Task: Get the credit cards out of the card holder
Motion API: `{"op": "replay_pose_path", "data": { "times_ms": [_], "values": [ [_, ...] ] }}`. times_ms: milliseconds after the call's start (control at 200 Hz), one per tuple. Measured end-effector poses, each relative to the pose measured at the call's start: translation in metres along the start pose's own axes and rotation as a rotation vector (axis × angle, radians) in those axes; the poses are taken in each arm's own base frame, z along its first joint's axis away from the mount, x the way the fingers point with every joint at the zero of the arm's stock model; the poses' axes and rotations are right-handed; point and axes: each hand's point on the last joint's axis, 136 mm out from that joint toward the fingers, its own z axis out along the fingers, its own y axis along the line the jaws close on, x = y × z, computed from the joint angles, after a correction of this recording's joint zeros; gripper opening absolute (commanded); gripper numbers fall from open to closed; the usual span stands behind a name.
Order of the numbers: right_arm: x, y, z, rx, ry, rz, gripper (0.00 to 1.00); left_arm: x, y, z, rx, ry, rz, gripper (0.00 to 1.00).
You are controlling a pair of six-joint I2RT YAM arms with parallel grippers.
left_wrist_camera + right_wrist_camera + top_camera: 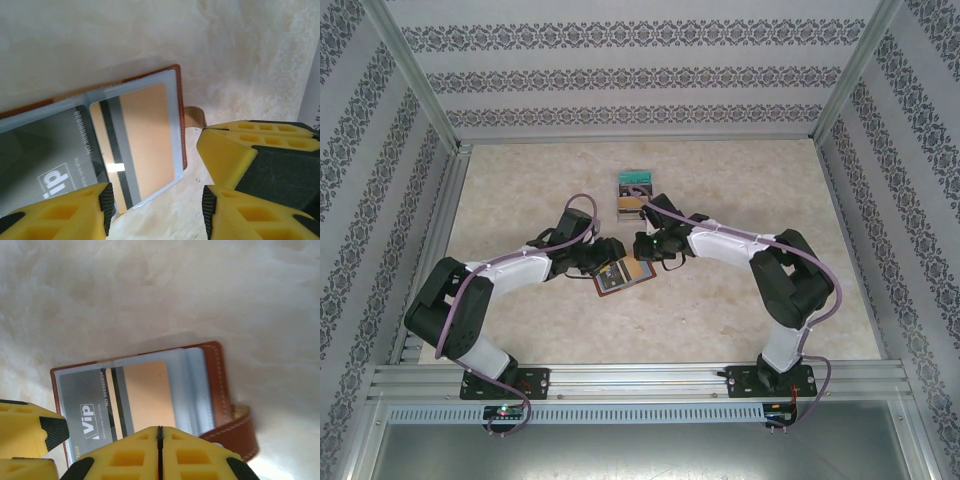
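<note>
Card holder [214, 375] lies open, tan card [147, 395] showing through clear sleeve [195, 385].

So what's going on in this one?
Both arms are working on the open card holder, which lies on the table. The right gripper is shut at its near edge, over the sleeve holding a tan card; whether it pinches anything can't be told. The left gripper stands open at the holder's corner, beside a grey card. Both cards sit in their sleeves. A small stack lies farther back.
</note>
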Motion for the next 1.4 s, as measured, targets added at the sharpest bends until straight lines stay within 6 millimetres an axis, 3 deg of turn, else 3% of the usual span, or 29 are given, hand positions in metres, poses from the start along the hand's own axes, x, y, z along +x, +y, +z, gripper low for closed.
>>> {"op": "replay_pose_path", "data": {
  "times_ms": [395, 625, 829, 1399],
  "values": [
    [0.024, -0.016, 0.021, 0.043, 0.103, -0.018, 0.09, 0.006, 0.014, 0.012, -0.021, 0.034, -0.071, 0.46],
    [0.024, -0.015, 0.021, 0.041, 0.104, -0.026, 0.09, 0.008, 0.015, 0.017, -0.014, 0.049, -0.084, 0.42],
    [0.024, -0.015, 0.021, 0.041, 0.104, -0.026, 0.09, 0.008, 0.020, 0.023, -0.025, 0.056, -0.100, 0.28],
    [0.024, -0.015, 0.022, 0.040, 0.106, -0.025, 0.09, 0.010, 0.023, 0.033, -0.009, 0.077, -0.106, 0.21]
  ]
}}
